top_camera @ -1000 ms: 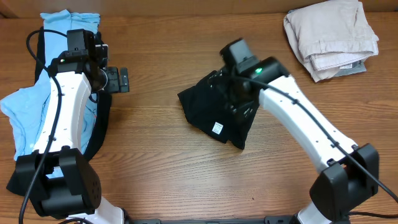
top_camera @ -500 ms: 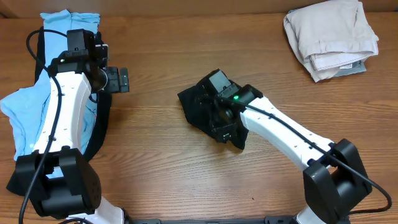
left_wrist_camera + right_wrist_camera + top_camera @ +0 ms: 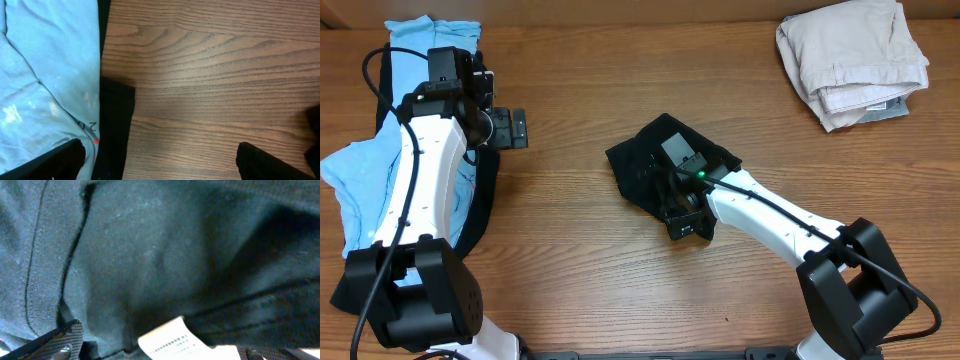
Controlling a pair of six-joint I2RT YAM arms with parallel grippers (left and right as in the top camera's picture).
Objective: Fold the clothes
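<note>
Lying mid-way across the bench (image 3: 570,285), the black garment (image 3: 640,165) has the right claw (image 3: 685,212) low on its near corner, while the left claw (image 3: 510,128) hangs beside the light blue garment (image 3: 360,170). Its wrist view shows it spread above bare wood. The right wrist view shows that claw spread astride the white label (image 3: 170,340). Best pinch only the top layer's edge there.

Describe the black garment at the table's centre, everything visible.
The black garment is limp, finely woven cloth, crumpled into a rough heap on the wooden table. The right wrist view shows a stitched band, creases and a small white printed label. The right gripper sits low over it, fingers spread open.
</note>
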